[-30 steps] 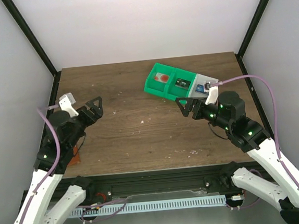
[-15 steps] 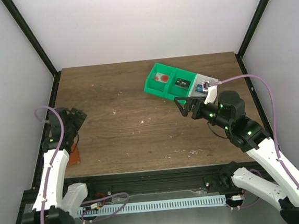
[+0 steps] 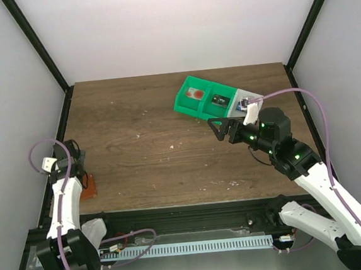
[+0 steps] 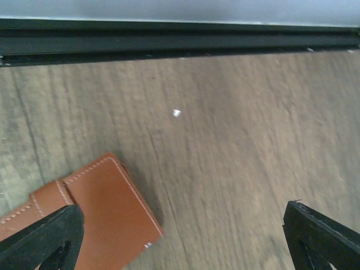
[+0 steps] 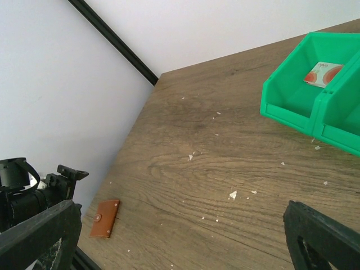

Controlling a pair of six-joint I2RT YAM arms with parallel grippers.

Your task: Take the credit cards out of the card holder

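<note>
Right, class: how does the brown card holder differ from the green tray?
The card holder is small, flat and folded shut; the green tray is larger, with walled open compartments. The card holder lies at the near left edge of the table; the green tray sits far right. Both rest on that table.

Table: dark wood-grain top, black rail along its left edge. Card holder: reddish-brown, pale stitching, folded shut, lying flat near the left edge towards the near corner. Compartment tray: green bins with a pale section at its right end, set askew at the far right, well apart from the card holder. Small white flecks scattered over the middle.
</note>
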